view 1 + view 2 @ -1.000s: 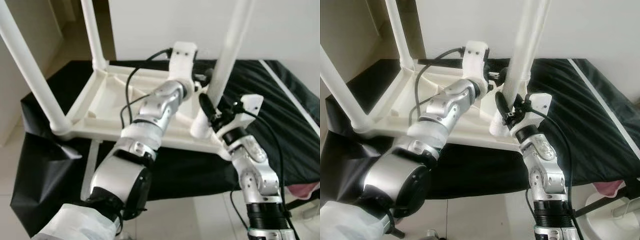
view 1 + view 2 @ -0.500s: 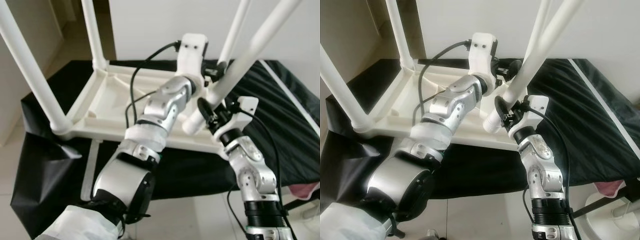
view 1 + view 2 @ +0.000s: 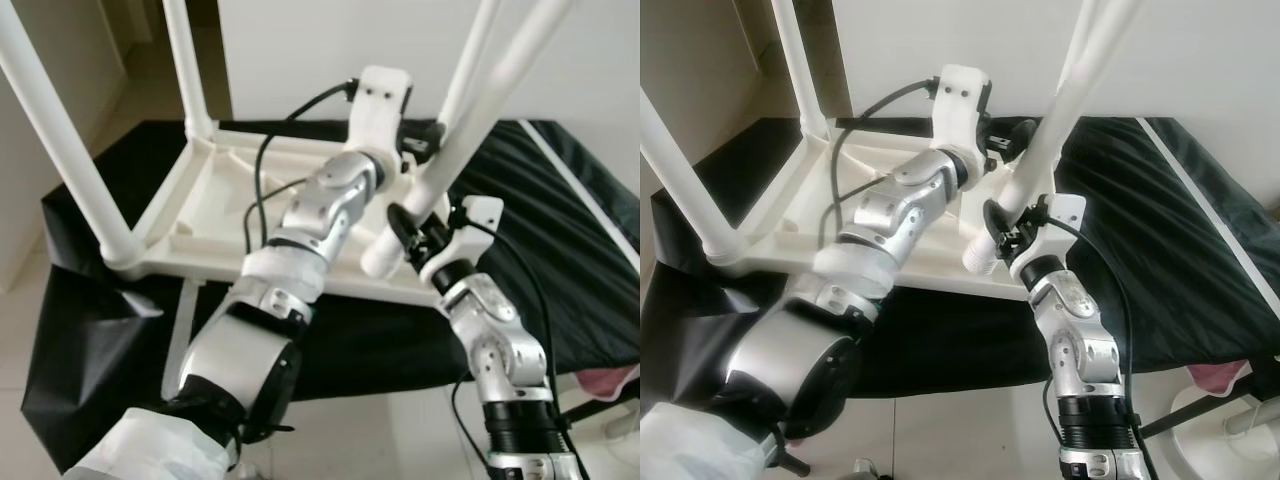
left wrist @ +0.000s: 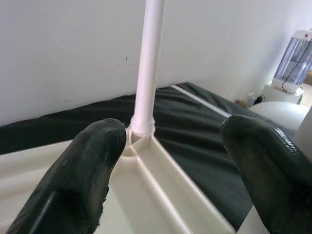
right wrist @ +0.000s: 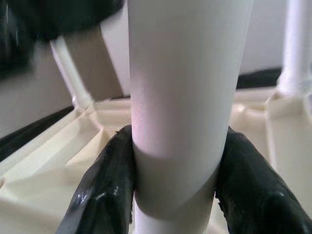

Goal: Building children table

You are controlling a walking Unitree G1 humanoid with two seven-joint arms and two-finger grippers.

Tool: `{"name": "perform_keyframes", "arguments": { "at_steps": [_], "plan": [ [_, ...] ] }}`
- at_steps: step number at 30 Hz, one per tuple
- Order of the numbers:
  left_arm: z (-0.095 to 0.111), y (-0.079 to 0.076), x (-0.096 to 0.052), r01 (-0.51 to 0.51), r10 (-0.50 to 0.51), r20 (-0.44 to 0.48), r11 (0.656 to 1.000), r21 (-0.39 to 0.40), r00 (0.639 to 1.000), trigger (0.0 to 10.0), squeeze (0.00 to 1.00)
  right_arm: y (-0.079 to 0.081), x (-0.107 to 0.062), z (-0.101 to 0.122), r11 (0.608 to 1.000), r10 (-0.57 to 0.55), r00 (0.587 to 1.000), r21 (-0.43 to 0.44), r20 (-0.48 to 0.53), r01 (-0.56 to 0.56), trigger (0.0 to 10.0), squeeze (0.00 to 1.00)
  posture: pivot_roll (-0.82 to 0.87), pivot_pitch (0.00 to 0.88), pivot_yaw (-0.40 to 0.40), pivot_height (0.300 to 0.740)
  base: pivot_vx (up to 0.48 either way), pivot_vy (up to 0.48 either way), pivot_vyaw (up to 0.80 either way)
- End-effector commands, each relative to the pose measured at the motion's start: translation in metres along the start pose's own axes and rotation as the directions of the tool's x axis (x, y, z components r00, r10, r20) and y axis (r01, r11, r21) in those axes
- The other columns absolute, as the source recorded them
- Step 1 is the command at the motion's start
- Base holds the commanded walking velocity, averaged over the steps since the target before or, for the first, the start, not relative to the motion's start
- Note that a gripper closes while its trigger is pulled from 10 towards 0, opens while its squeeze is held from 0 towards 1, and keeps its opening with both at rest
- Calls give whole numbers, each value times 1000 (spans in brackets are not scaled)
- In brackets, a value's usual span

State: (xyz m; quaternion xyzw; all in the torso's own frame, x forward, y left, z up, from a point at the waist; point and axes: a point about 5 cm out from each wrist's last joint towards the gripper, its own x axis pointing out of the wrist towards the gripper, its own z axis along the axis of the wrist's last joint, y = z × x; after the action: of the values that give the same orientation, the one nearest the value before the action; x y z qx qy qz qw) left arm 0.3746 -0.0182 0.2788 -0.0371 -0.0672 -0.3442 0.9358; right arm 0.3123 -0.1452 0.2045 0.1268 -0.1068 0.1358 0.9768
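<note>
- Overall, we work over a black sheet-covered surface (image 3: 90, 330) on which the white plastic children's table frame (image 3: 215, 215) lies upside down.
- We count four white tubular legs: three stand upright in their corner sockets, namely the near left leg (image 3: 60, 150), the far left leg (image 3: 185, 65) and the far right leg (image 4: 148, 63).
- We hold the fourth, loose white leg (image 3: 470, 120) tilted, its lower end over the frame, well left of the near right corner, not yet seated.
- Our right gripper (image 3: 1012, 228) has its black fingers (image 5: 105, 195) clamped round that leg near its lower end.
- Our left gripper (image 4: 170, 161) hovers above the frame, fingers spread, holding nothing.
- Risk, as we judge it: pushed down at this tilt, the leg could jam or skid off the socket, shift the frame, or slip through our fingers.
</note>
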Motion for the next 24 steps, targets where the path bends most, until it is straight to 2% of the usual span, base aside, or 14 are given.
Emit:
{"name": "perform_keyframes", "arguments": {
  "at_steps": [1, 4, 7, 16, 20, 21, 22, 24],
  "plan": [
    [-3, -7, -2, 150, -150, -7, 988, 29, 989, 10000, 0, -2, 0, 9, 1000, -14, 999, -27, 30, 15, 10000, 0, 38, 0, -45, 740, 0, 0, 0],
    [-13, -1, -10, 127, -126, -21, 991, 41, 992, 10000, 0, -4, -1, 15, 996, -37, 998, -81, 43, 41, 10000, 0, 37, 0, -50, 740, 0, 0, 0],
    [-20, 1, -14, 114, -113, -28, 993, 42, 993, 10000, 0, -7, -3, 18, 994, -51, 998, -98, 48, 56, 10000, 0, 35, 0, -56, 740, 0, 0, 0],
    [-41, 9, -34, 114, -112, -46, 992, 58, 993, 10000, 0, -28, -13, 25, 967, -171, 980, -172, 103, 187, 10000, 0, 34, 0, -53, 740, 0, 0, 0],
    [-48, 9, -43, 151, -146, -59, 986, 78, 987, 10000, 0, -33, -17, 28, 957, -203, 972, -185, 119, 223, 10000, 0, 31, 0, -49, 740, 0, 0, 0],
    [-55, 5, -57, 236, -230, -68, 967, 97, 971, 10000, 0, -37, -23, 32, 948, -229, 961, -190, 156, 257, 10000, 0, 24, 0, -42, 740, 0, 0, 0],
    [-55, 5, -57, 236, -230, -68, 967, 97, 971, 10000, 0, -37, -23, 32, 948, -229, 961, -190, 156, 257, 10000, 0, 24, 0, -42, 740, 0, 0, 0],
    [-60, 1, -69, 306, -299, -76, 944, 122, 951, 10000, 0, -40, -28, 33, 943, -253, 951, -173, 175, 283, 10000, 0, 26, 0, -44, 740, 0, 0, 0]
  ]
}}
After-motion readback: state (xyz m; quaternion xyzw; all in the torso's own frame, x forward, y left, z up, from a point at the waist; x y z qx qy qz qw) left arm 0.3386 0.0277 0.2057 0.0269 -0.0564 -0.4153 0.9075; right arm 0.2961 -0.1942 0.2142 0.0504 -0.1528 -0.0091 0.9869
